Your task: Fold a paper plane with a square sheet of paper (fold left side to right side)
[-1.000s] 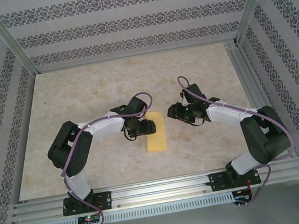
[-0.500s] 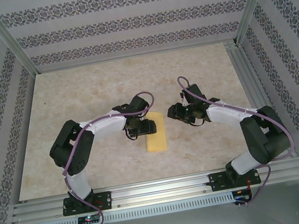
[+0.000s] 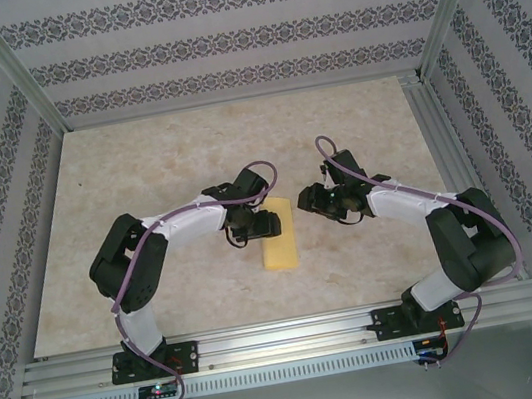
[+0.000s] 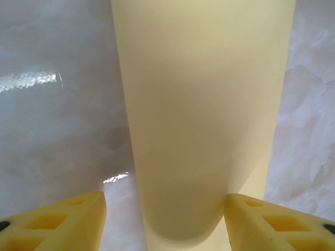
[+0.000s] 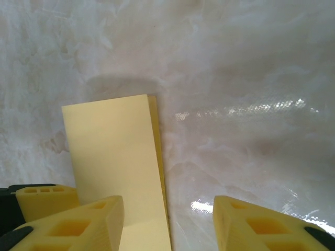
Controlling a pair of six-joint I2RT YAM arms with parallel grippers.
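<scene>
Since the earlier frame we note a small shift. The left gripper has edged further over the sheet and its jaws have drawn in a little. The right gripper and the sheet itself lie as before.

The square sheet of paper rests flat on the table, already doubled into a narrow strip. It runs straight ahead between the left jaws, which stand spread with one finger beside it and the other over its right edge. Whether either finger touches its edge, we cannot tell. The right jaws are likewise spread, with bare table between them. The strip lies ahead of and partly beneath one of their fingers, outside the gap.

We judge the paper to be very light, thin and limp. It is likely to slide on the glossy surface, and any stray pinch will leave a permanent crease. A sliver of the lower layer shows along the long edge nearest the right jaws' gap, so we take that to be the open side. We advise taking hold there, at a corner of the top layer close to the jaws, while the other gripper pins the strip down.
</scene>
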